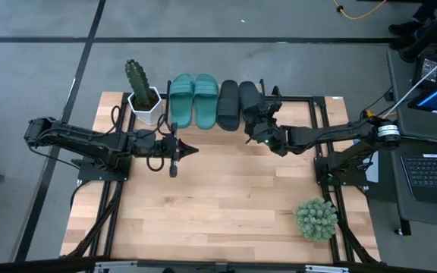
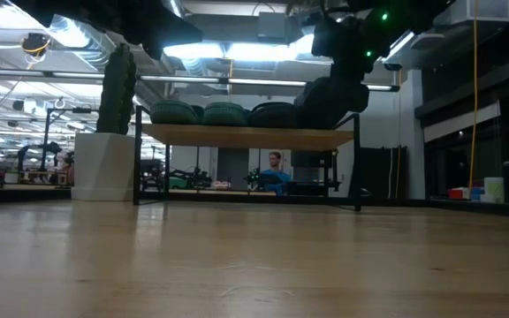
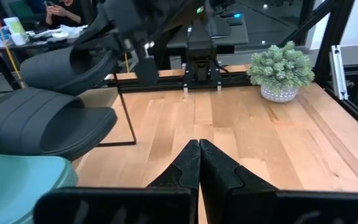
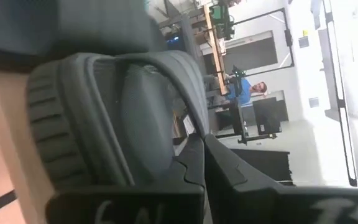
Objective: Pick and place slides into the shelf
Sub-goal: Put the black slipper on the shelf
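Four slides lie side by side on the shelf (image 1: 294, 99) at the table's 12 o'clock edge, long axes running 12 to 6: two teal (image 1: 193, 99), two black (image 1: 229, 104). The right gripper (image 1: 258, 130) is closed, touching the rightmost black slide (image 1: 249, 101). The left gripper (image 1: 190, 150) is closed, empty, pointing 3 o'clock.

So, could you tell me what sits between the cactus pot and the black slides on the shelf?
The two teal-green slides, side by side, as the high view shows.
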Robot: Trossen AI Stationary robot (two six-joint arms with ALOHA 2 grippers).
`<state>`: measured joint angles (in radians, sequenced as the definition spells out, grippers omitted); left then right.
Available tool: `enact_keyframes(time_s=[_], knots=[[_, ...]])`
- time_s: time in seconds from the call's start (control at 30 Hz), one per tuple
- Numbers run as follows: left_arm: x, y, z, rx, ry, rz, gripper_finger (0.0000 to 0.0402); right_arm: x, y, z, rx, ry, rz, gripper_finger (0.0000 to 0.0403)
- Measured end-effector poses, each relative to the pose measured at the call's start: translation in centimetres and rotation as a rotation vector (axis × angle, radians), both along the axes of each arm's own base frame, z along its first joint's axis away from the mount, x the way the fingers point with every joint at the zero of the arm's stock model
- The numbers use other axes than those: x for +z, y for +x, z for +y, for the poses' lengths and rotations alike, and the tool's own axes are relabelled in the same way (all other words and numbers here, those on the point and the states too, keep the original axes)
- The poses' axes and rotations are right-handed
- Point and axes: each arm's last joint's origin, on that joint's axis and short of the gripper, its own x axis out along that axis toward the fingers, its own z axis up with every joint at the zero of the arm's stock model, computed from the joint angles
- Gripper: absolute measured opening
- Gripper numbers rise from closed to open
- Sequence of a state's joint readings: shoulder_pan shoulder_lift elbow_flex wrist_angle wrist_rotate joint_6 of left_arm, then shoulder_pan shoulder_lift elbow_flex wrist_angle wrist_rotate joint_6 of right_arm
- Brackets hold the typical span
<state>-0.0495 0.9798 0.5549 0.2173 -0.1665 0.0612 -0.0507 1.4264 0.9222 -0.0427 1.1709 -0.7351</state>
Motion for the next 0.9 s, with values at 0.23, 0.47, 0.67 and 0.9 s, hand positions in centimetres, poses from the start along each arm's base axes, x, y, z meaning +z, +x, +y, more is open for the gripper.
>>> enact_keyframes(time_s=[0.23,0.47,0.67,0.9], knots=[[0.0,0.0,-0.5,-0.023,0.0,0.0,0.0,-0.8,0.3,-0.8,-0.054,-0.017,0.032,0.0],[0.0,0.0,-0.5,-0.024,0.001,0.0,0.0,-0.9,0.4,-0.7,-0.001,0.015,0.034,0.0],[0.0,0.0,-0.5,-0.024,-0.001,0.0,0.0,-1.0,0.4,-1.1,0.006,0.029,0.042,0.0],[0.0,0.0,-0.5,-0.023,-0.004,-0.001,0.0,-1.2,0.3,-1.2,0.033,0.051,0.06,0.0]])
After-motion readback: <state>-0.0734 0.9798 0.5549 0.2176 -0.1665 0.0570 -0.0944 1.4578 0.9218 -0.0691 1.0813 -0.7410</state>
